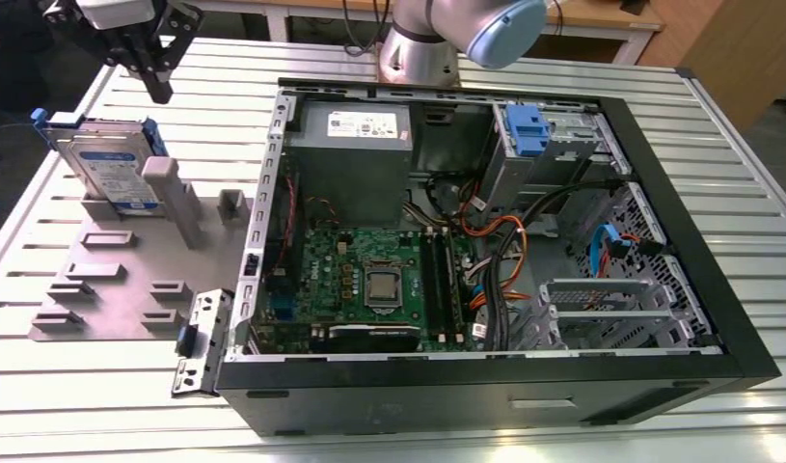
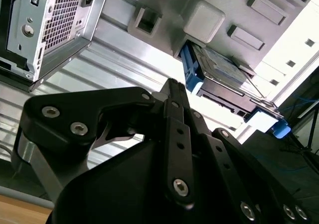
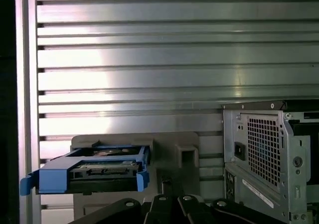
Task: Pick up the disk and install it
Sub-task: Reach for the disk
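**Approach to the pick: the disk is not yet grasped.**
Your gripper (image 1: 156, 85) hovers with its fingers together and empty, just above the disk (image 1: 110, 166). The disk stands on edge in the grey fixture (image 1: 110, 289), to the exterior view's left of the open computer case (image 1: 496, 391). As I judge it, gripping calls for parting the fingers and centring them over the disk's top edge.

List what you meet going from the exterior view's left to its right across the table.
Upright silver hard drive with blue plastic rails → small grey metal bracket lying flat → green circuit board inside the open black computer case → blue plastic tab on a grey metal cage.
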`<state>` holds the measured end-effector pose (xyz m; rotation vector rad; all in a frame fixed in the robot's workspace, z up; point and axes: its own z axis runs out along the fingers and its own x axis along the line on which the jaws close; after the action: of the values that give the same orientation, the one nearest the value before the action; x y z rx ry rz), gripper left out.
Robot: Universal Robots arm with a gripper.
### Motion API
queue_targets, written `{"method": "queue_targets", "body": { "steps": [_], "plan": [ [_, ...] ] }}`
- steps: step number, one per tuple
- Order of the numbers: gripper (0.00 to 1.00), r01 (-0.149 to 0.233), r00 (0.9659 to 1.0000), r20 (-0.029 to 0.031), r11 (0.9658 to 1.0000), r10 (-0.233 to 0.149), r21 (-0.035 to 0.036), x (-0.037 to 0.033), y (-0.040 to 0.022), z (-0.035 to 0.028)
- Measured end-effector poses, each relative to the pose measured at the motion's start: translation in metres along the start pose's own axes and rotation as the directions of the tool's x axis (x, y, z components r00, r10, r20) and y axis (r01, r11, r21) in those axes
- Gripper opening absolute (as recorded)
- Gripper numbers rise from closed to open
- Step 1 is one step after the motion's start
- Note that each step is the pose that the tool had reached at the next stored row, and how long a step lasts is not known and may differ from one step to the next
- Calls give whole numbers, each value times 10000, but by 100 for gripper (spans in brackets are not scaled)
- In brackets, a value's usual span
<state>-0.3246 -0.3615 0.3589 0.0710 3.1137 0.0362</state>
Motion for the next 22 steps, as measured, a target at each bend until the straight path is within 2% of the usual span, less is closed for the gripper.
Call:
{"method": "queue_targets", "body": {
  "steps": [8, 22],
  "plan": [
    [11, 78, 10000, -2, 10000, -78, -2, 138, -7, 30],
    [11, 91, 10000, -2, 10000, -91, -3, 480, -23, 67]
  ]
}}
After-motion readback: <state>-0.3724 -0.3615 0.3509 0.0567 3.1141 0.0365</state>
